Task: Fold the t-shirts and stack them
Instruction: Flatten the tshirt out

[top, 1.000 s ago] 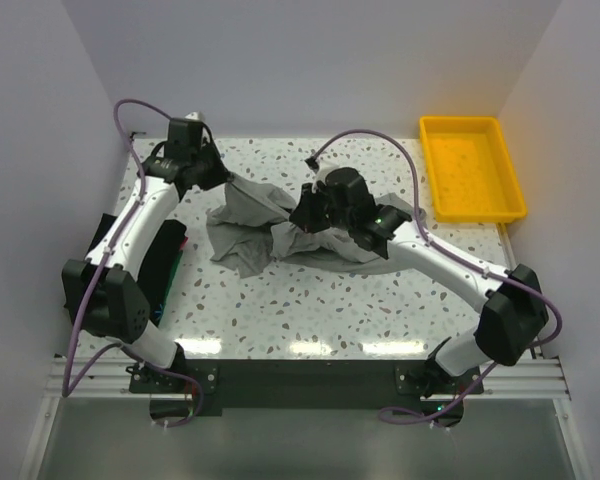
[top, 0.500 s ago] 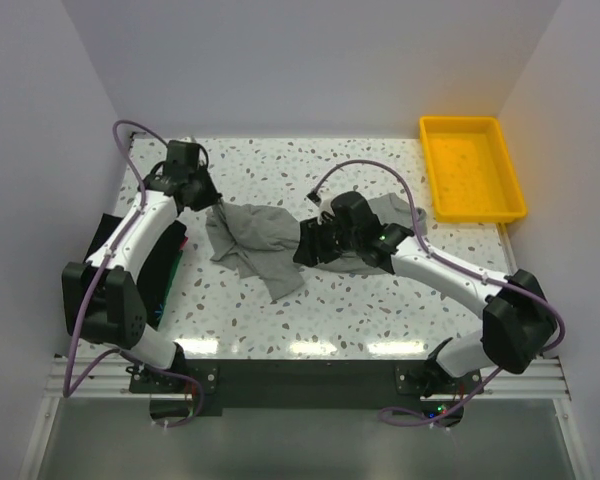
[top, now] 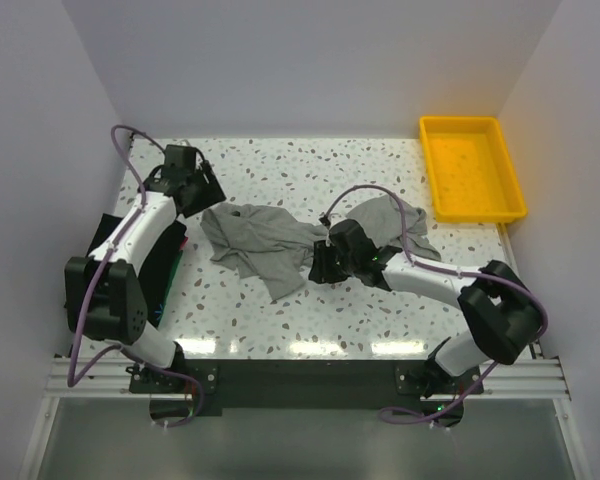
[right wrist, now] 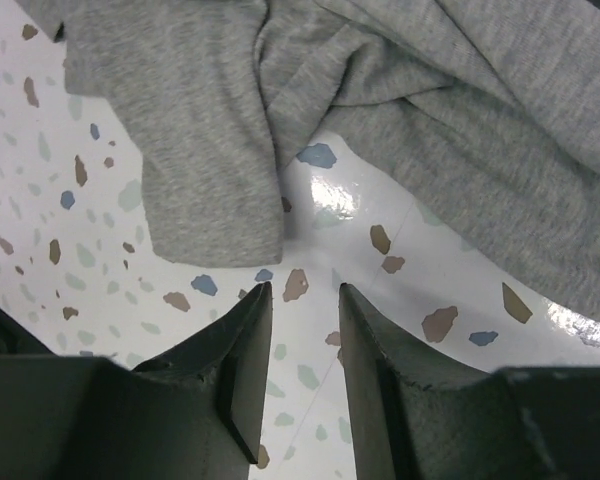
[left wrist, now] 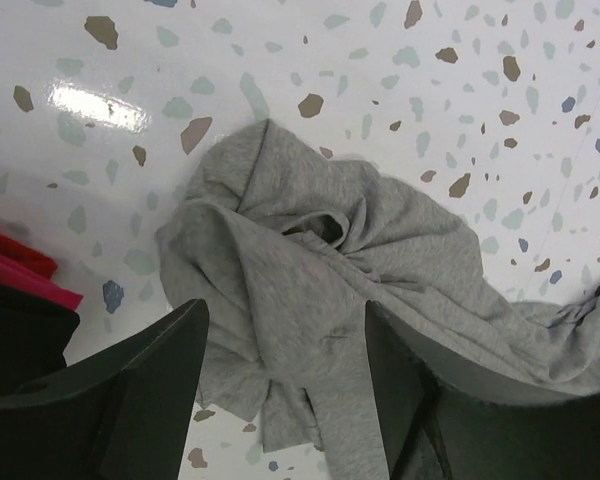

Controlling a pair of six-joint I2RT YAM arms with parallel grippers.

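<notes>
A heather-grey t-shirt lies crumpled across the middle of the speckled table, its right part bunched behind the right arm. My left gripper hovers at the shirt's far-left corner; in the left wrist view it stands open over grey fabric, gripping nothing. My right gripper sits low at the shirt's near edge; in the right wrist view it is open with a narrow gap and only bare table between the fingers, just short of a sleeve edge. Folded black t-shirts lie under the left arm.
A yellow tray stands at the back right corner. The folded stack at the left shows a red edge and black cloth in the left wrist view. White walls close in both sides and the back.
Both grippers have let go of the grey shirt, which has dropped and spread lower on the table. The left jaws opened wide. The right gripper sank to the table, nearer the front.
</notes>
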